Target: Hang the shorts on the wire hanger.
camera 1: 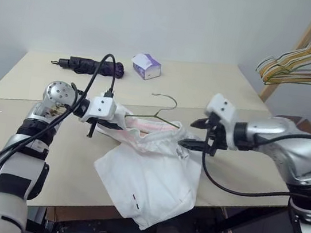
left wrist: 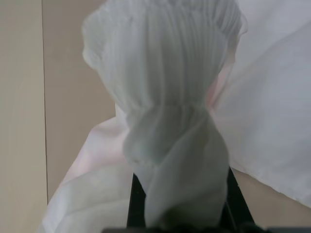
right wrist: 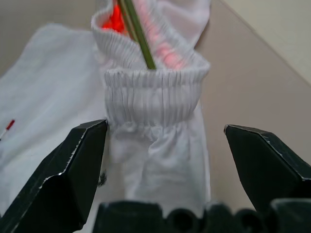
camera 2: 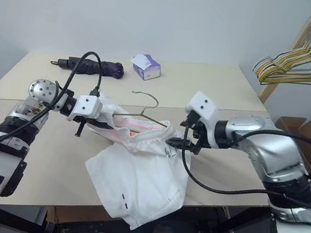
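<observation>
The thin white cloth shorts (camera 1: pixel 147 173) hang over the near edge of the pale wood bench (camera 1: pixel 254 159). My left gripper (camera 1: pixel 111 123) is pinched tight on the waistband. My right gripper (right wrist: pixel 165 160) is wide, w/ nothing in it, just by the other end. The thin grey wire hanger (camera 1: pixel 165 111) sits inside the waistband, hook up. Far back: a small white & purple tissue box (camera 1: pixel 146 66).

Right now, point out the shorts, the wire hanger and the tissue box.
shorts (camera 1: pixel 153 177): left eye view, middle of the cloth.
wire hanger (camera 1: pixel 169 99): left eye view, its hook.
tissue box (camera 1: pixel 146 66): left eye view, its top.
</observation>
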